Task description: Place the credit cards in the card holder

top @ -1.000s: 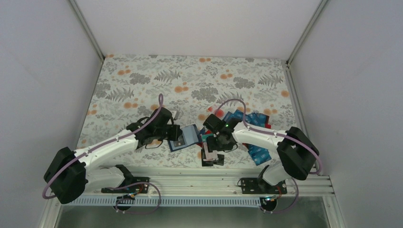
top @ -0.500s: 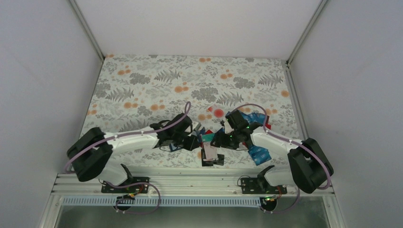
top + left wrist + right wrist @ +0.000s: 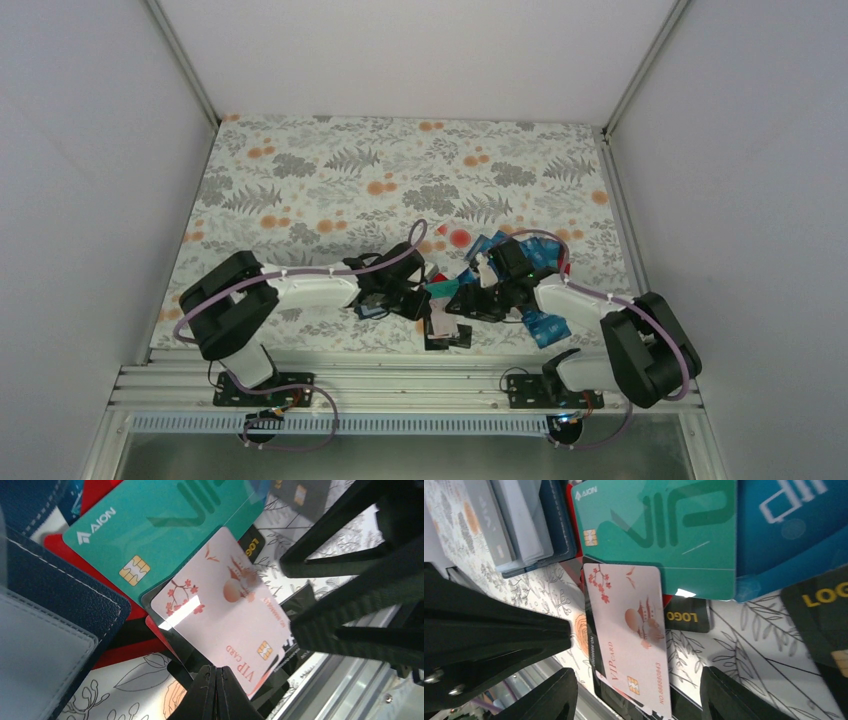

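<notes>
Since our right hand (image 3: 636,687) is spread wide over the pale pink plastic VIP card (image 3: 629,630), we think that card goes first. It lies flat between the two fingers (image 3: 549,700), its long side pointing straight away from the hand. The dark navy folding card holder (image 3: 555,530) sits just past one finger, on our left arm's side. Our left hand (image 3: 216,685) is pinched shut.

I find the top camera fixed high behind the arms (image 3: 310,285), facing down over the whole surface (image 3: 300,170). Both wrist cameras face down at very close range; they share the pale pink card (image 3: 220,615) and teal card (image 3: 170,525).
</notes>
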